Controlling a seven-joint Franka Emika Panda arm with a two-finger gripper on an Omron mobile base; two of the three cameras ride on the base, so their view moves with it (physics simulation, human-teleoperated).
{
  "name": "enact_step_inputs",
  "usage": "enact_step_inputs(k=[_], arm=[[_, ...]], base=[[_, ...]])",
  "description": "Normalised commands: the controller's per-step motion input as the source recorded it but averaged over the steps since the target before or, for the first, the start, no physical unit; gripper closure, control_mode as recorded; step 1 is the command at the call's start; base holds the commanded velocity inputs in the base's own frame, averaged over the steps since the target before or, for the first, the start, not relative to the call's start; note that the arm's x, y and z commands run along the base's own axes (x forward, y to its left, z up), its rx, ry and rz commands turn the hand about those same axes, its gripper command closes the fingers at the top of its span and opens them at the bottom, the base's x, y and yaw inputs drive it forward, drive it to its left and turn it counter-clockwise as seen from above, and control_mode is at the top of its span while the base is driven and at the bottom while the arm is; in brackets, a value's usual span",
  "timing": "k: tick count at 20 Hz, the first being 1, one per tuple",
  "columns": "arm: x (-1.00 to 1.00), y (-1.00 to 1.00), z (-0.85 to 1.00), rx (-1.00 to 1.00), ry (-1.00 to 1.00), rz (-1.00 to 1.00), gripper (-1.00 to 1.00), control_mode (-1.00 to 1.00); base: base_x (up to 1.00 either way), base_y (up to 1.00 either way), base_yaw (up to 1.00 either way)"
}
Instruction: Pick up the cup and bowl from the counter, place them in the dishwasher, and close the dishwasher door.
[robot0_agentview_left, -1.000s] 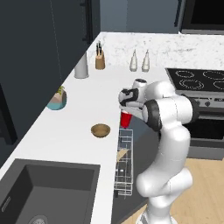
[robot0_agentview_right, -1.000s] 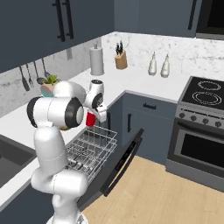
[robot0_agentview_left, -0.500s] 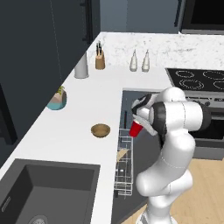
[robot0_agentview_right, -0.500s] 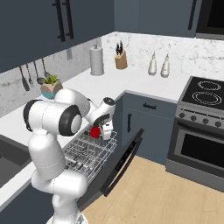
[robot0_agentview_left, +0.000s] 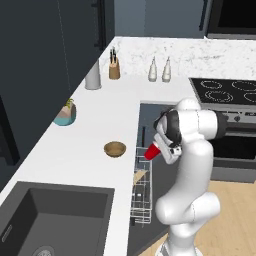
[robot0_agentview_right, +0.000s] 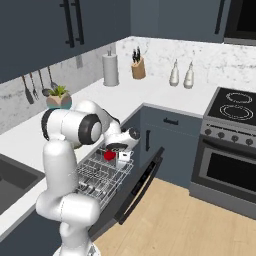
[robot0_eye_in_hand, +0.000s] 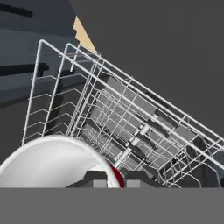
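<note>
I see the white marbled tabletop (robot0_agentview_left: 80, 145) running in an L from the sink (robot0_agentview_left: 55, 210) to the stove (robot0_agentview_right: 235, 107), with dark cabinet fronts beneath it. The dishwasher door (robot0_agentview_right: 140, 182) hangs open and tilted toward the wooden floor, and the white wire rack (robot0_agentview_right: 100, 175) is pulled out over it. My arm bends down over that rack.

The pincer (robot0_agentview_right: 117, 152) is closed tight on the cup (robot0_agentview_right: 109, 155), gripping its rim: in the hand view a finger tip (robot0_eye_in_hand: 94, 178) sits on either side of the red wall, pale interior to the left. The cup (robot0_agentview_left: 151, 152) is tipped on its side in the left base view, mouth toward the pincer (robot0_agentview_left: 162, 150), base pointing at the tabletop edge. It hangs just above the rack; I cannot tell whether it touches the wires.

The bowl (robot0_agentview_left: 115, 148) rests upright on the tabletop, near the edge beside the dishwasher opening and well apart from the pincer. Farther back stand the plant pot (robot0_agentview_left: 65, 114), paper-towel roll (robot0_agentview_left: 92, 75), knife block (robot0_agentview_left: 114, 69) and two white bottles (robot0_agentview_left: 159, 70).

The left base view shows the bowl, which the arm hides from the right. The right base view shows the open door and the rack's full length. The hand view (robot0_eye_in_hand: 131, 127) shows the rack's tines and the grip up close.
</note>
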Motion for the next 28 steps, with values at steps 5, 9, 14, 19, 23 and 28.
enact_step_inputs(k=[5,9,14,19,23,28], arm=[[0.53,0.02,-0.29,0.17,0.11,-0.13,1.00,-1.00],[0.57,0.02,-0.33,0.15,0.19,-0.13,1.00,-1.00],[0.70,0.02,-0.32,0.16,0.23,-0.11,1.00,-1.00],[0.61,0.04,-0.40,0.15,0.24,-0.09,1.00,-1.00],[0.38,0.18,-0.47,0.13,0.22,-0.07,1.00,-1.00],[0.09,0.27,-0.45,0.09,0.16,-0.06,1.00,-1.00]], base=[[0.00,0.00,0.00],[0.00,0.00,0.00],[0.00,0.00,0.00],[0.00,0.00,0.00],[0.00,0.00,0.00],[0.00,0.00,0.00]])
